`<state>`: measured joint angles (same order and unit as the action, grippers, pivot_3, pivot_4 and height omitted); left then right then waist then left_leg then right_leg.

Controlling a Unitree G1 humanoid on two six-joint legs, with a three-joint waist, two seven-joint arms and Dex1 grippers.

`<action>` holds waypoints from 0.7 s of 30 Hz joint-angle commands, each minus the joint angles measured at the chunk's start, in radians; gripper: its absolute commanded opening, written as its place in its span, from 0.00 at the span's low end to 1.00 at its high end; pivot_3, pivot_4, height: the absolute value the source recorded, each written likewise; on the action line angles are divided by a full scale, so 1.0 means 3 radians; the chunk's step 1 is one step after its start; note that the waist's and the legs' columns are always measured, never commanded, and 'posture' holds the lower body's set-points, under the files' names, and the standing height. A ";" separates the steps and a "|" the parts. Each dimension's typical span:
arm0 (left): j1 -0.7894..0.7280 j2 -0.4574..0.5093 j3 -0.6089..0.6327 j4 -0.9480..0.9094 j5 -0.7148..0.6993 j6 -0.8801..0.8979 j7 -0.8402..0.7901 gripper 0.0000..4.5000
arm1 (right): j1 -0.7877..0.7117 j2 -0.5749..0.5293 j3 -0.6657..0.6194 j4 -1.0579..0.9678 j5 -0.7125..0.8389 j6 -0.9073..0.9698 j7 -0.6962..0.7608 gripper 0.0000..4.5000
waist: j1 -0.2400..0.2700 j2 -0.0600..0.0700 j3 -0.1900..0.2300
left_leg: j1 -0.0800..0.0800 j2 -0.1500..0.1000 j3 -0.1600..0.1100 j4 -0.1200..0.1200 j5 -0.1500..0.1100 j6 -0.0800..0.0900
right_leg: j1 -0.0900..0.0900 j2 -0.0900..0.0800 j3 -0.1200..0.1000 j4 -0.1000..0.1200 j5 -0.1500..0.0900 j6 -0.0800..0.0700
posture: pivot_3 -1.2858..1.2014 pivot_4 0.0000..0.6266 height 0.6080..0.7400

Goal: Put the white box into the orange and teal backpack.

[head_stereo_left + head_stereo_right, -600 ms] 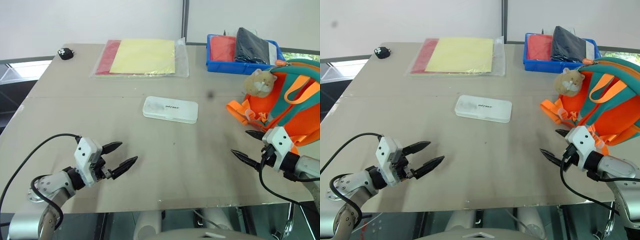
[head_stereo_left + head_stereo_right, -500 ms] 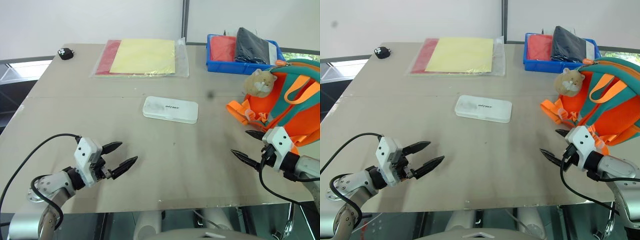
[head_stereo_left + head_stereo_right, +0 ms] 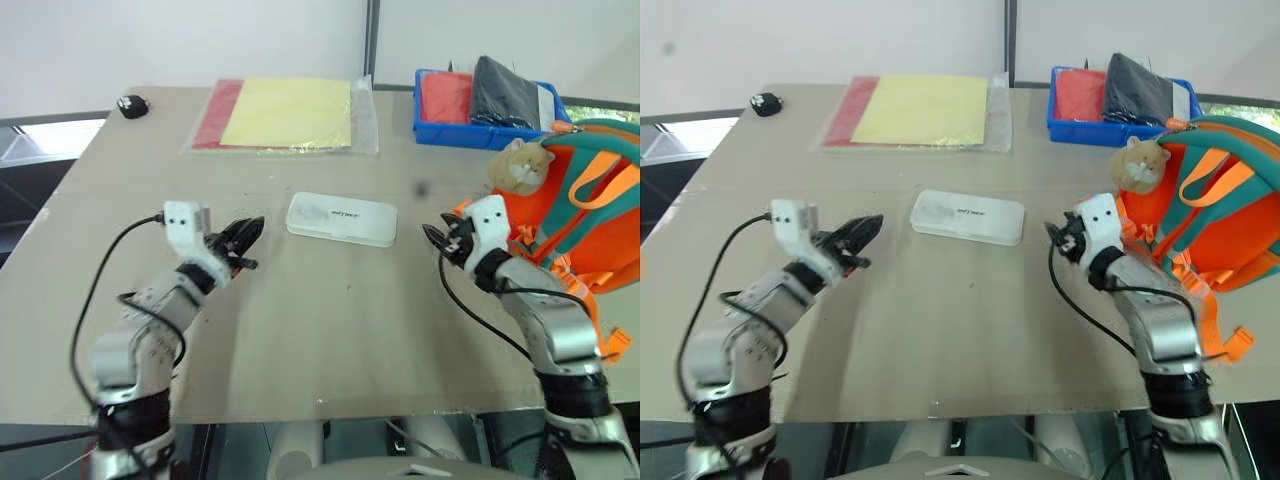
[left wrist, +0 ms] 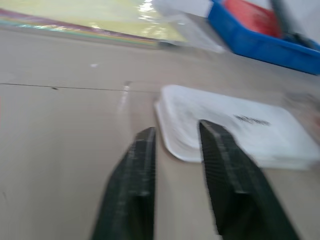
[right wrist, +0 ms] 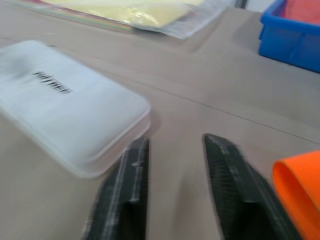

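white box (image 3: 341, 219) with small unreadable dark lettering, left gripper (image 3: 246, 243) slightly parted, right gripper (image 3: 441, 243) slightly parted

Both arms are bare silver-grey metal tubes with chunky joints, and each has a loose black cable looping along it. The left gripper (image 3: 243, 238) and right gripper (image 3: 441, 241) each wear a white boxy wrist block and ridged, pointy black fingers (image 4: 134, 192).

Bare bench (image 3: 330, 330) on both short ends of the white box (image 3: 341, 219), so each claw gets in easy. The orange and teal backpack (image 3: 580, 220) crowds the right side.
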<state>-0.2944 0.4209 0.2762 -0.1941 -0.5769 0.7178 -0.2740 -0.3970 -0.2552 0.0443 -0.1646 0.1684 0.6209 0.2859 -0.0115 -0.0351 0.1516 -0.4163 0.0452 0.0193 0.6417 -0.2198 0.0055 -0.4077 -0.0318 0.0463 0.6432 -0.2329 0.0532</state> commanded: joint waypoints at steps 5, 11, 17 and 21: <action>-0.0982 0.0218 -0.0602 0.1422 0.0768 -0.0176 -0.0175 0.00 | -0.0681 0.0284 0.0112 0.1056 -0.0336 -0.0036 -0.0383 0.02 | -0.0010 0.0001 0.0000 | -0.0006 -0.0004 0.0003 -0.0002 0.0000 0.0000 | -0.0004 -0.0002 0.0001 -0.0002 0.0000 0.0001 | 0.52 0.24 1.00; -0.1175 0.0355 -0.1035 0.1700 0.0857 -0.0102 -0.1034 0.00 | -0.1010 0.0364 0.0434 0.1558 -0.0271 -0.0074 0.0270 0.02 | -0.0036 0.0002 0.0000 | -0.0010 -0.0005 0.0005 -0.0018 0.0000 -0.0001 | -0.0015 -0.0003 0.0002 -0.0003 -0.0001 0.0000 | 0.52 0.24 1.00; -0.0719 0.0506 -0.0942 0.0871 0.0655 0.0263 -0.1277 0.00 | -0.0783 0.0186 0.0567 0.1041 -0.0173 0.0109 0.0718 0.02 | -0.0069 0.0003 0.0001 | -0.0012 -0.0005 0.0007 -0.0021 0.0000 -0.0001 | -0.0015 -0.0010 0.0002 -0.0005 -0.0002 0.0003 | 0.52 0.24 1.00; -0.0128 0.0626 -0.0670 -0.0113 0.0396 0.0777 -0.1167 0.00 | -0.0454 -0.0030 0.0559 0.0356 -0.0124 0.0403 0.0823 0.02 | -0.0091 0.0004 0.0001 | -0.0008 -0.0005 0.0005 -0.0021 -0.0001 -0.0001 | -0.0014 -0.0010 0.0002 -0.0001 -0.0002 0.0003 | 0.52 0.24 1.00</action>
<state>-0.3684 0.6118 0.0676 -0.0862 -0.3874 0.8810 -0.6140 -0.5458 -0.2628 0.1857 0.0585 0.0946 0.7088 0.4906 -0.0387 -0.0339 0.1519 -0.4188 0.0436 0.0205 0.6354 -0.2200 0.0052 -0.4120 -0.0350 0.0469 0.6429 -0.2336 0.0540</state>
